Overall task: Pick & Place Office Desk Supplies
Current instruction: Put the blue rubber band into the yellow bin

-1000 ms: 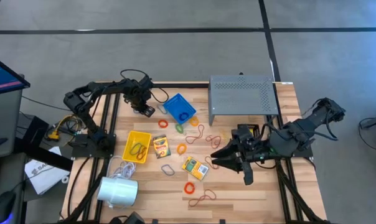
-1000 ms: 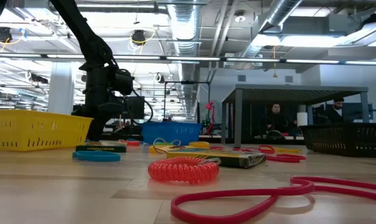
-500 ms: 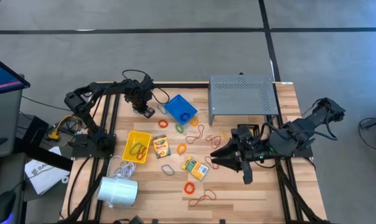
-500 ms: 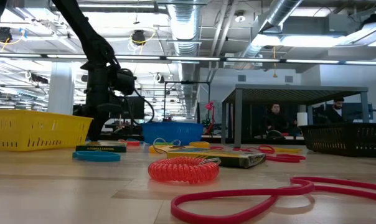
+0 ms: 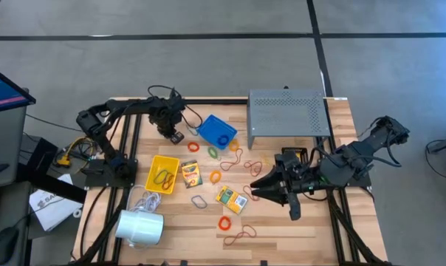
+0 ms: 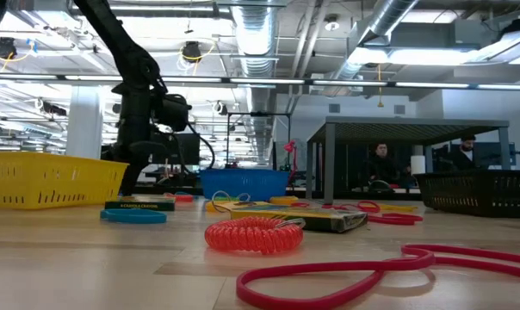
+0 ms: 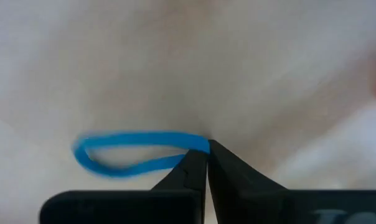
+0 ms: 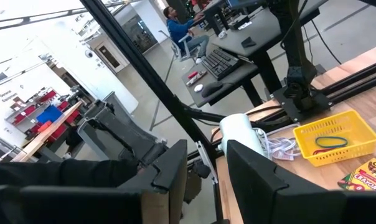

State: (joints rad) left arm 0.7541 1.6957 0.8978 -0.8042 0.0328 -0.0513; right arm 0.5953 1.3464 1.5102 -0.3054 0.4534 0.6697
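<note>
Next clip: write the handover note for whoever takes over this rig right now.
Left gripper: shut on a blue band, at the table's far left, beside the blue bin.
Right gripper: open, empty, hovering over the table, right of its middle.
Done: some bands lie in the yellow basket and the blue bin.
Left: two crayon boxes, plus loose orange, green and red bands and a grey-purple one mid-table. The held band is not yet dropped in a bin.
</note>
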